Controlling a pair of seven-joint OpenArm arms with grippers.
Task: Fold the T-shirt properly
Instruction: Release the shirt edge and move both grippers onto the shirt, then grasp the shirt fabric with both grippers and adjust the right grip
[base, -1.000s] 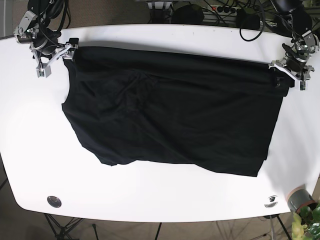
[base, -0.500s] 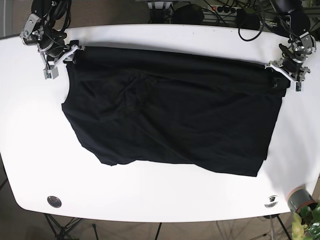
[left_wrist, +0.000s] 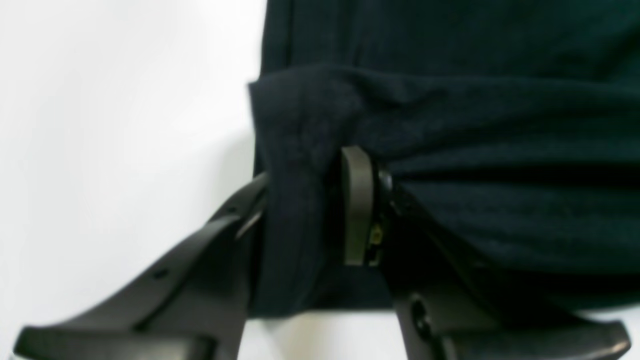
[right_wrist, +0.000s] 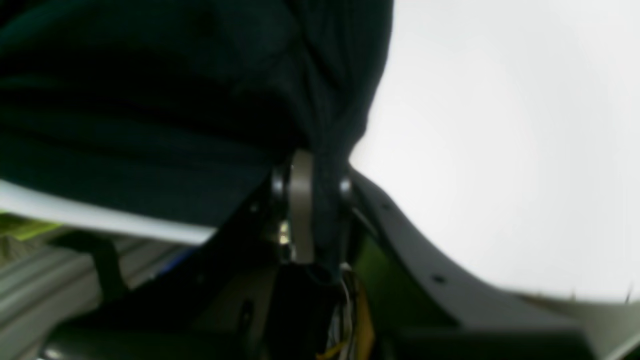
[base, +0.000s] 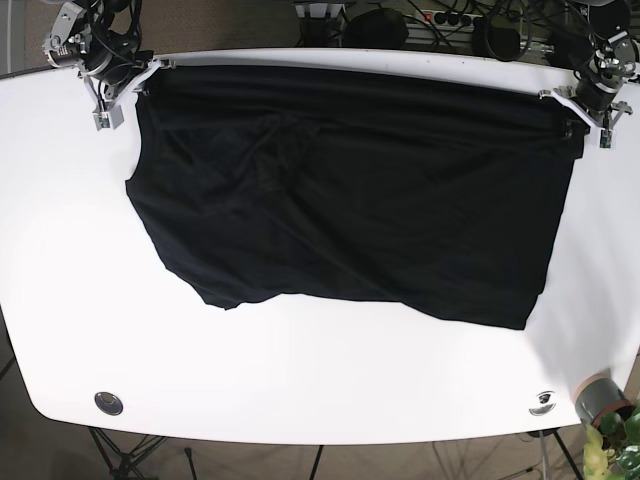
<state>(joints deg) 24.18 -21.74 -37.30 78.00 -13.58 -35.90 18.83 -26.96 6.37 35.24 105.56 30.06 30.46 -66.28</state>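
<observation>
T-shirt (base: 350, 190) corners clamped by left tool (left_wrist: 305, 210) and right tool (right_wrist: 320, 210); pinched fabric hides fingertips.

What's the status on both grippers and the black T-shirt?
Left gripper and right gripper: both clamped on far corners of the black cotton T-shirt. Shirt spread on white table, near hem ragged. Nothing obstructing.
</observation>
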